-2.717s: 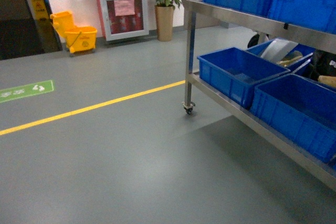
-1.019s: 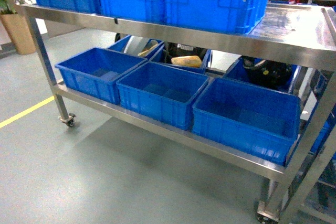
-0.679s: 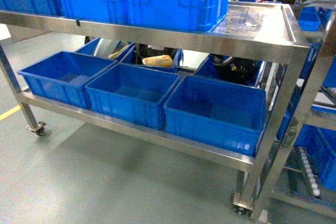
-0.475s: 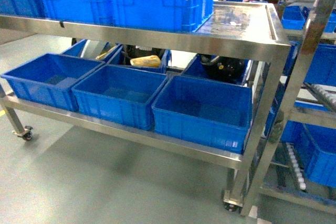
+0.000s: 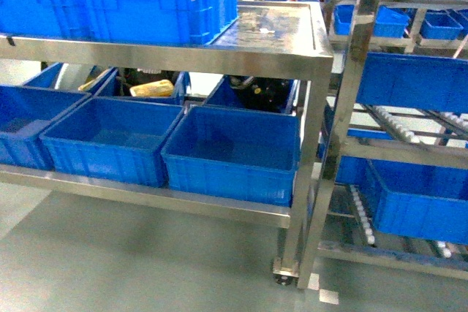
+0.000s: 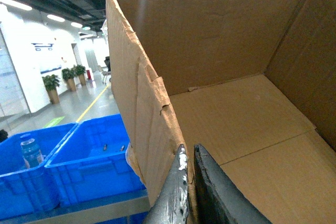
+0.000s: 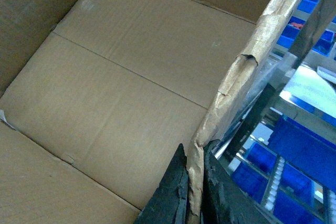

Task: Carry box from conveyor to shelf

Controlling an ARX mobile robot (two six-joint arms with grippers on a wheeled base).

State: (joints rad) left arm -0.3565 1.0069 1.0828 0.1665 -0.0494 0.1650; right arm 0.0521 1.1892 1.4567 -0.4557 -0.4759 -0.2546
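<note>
Gripping box point(image 6: 236, 124) w/ both grippers, at shelf point(image 5: 292, 52).
L gripper point(image 6: 188, 182) clamped on left wall; R gripper point(image 7: 194, 192) clamped on right wall's torn edge.

steel cart point(image 5: 278, 55), blue bins point(image 5: 232, 153), water bottle point(image 6: 32, 153)

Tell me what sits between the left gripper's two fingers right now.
The box wall: the left gripper pinches its torn edge, seen in the left wrist view.

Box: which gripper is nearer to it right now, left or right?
Neither is nearer. The left gripper pinches one wall of the box between its fingers; the right gripper pinches another wall.
</note>
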